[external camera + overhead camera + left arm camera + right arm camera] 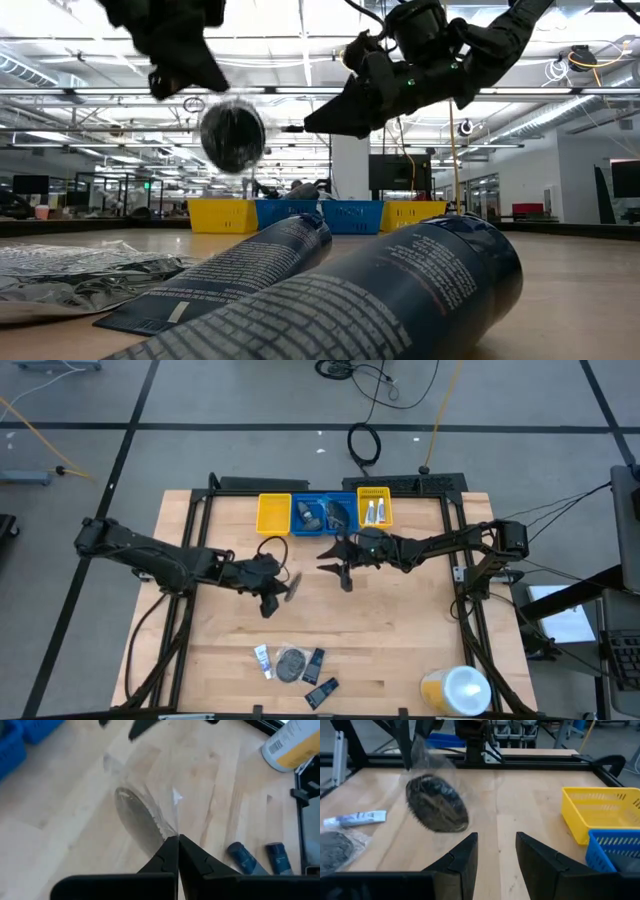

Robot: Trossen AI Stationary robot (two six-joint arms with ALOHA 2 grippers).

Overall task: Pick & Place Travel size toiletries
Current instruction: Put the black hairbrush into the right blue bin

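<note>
1. Now the left claw [272, 603] is above the middle of the bench [400, 630], fully closed on the edge of a clear wrapper that holds a round black flat piece [291, 587]. The piece hangs in the air and does not touch the bench.
2. The right claw [345, 572] is just beside it, near the bins, with its fingers [465, 855] apart and nothing between them. It points toward the hanging piece.
3. At the back edge of the bench stand a yellow bin [273, 513], two blue bins [322, 513] with dark items inside, and a second yellow bin [376, 508] with small white tubes.
4. Near the front edge lie more toiletries: a white-and-blue tube [262, 659], another round black piece [291, 662] and two dark packets [314, 662].
5. A large yellow container [455, 690] with white lid lies at the front right corner.
</note>
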